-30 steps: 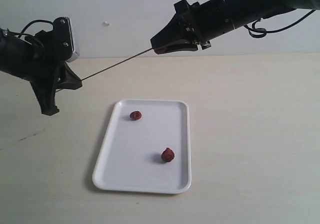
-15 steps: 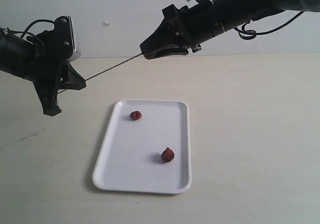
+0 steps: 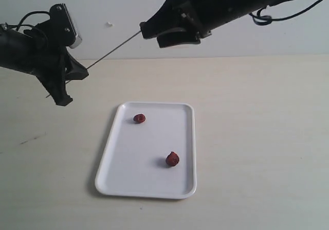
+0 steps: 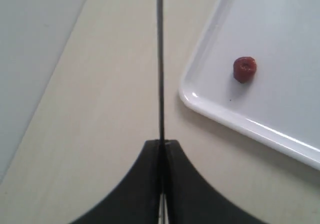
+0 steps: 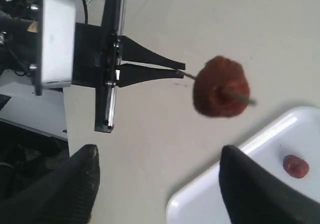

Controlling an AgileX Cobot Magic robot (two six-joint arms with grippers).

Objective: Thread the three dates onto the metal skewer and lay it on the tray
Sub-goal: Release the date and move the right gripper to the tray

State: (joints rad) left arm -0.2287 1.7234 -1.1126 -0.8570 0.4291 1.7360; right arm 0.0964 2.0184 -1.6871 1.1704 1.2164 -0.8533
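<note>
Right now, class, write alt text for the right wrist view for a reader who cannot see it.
A dark red date sits threaded on the metal skewer, held by the shut left end effector. A second date lies in the white tray.

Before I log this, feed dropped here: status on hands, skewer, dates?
Left hand shut on skewer. Right hand open near one threaded date. Two dates loose on tray. No obstruction seen.

red-brown dates (image 3: 172, 159), white tray (image 3: 154, 137), grey skewer (image 3: 113, 51)
</note>
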